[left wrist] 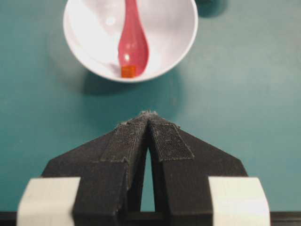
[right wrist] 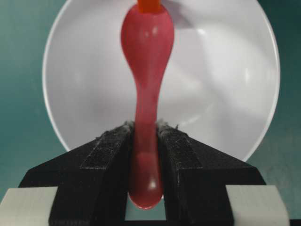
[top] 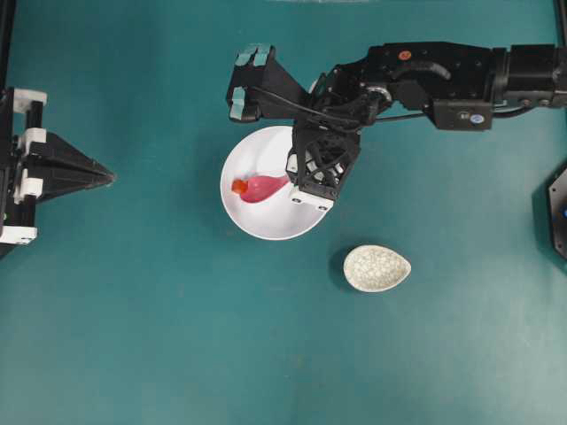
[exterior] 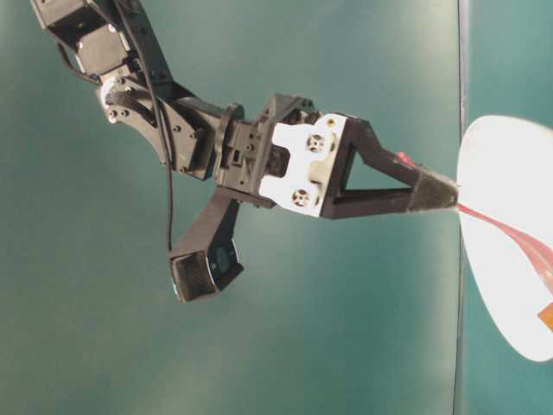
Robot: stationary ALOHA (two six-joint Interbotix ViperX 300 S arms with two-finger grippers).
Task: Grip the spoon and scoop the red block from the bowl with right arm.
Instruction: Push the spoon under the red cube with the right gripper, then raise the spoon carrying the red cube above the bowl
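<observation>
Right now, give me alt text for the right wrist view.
The right tool grips the pink spoon by its handle, over the white bowl. The red block sits at the spoon's far tip.

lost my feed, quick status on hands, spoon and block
Right hand shut on spoon handle, left hand shut, parked clear. Spoon tip at red block inside bowl, block not yet scooped. Nothing in the way.
</observation>
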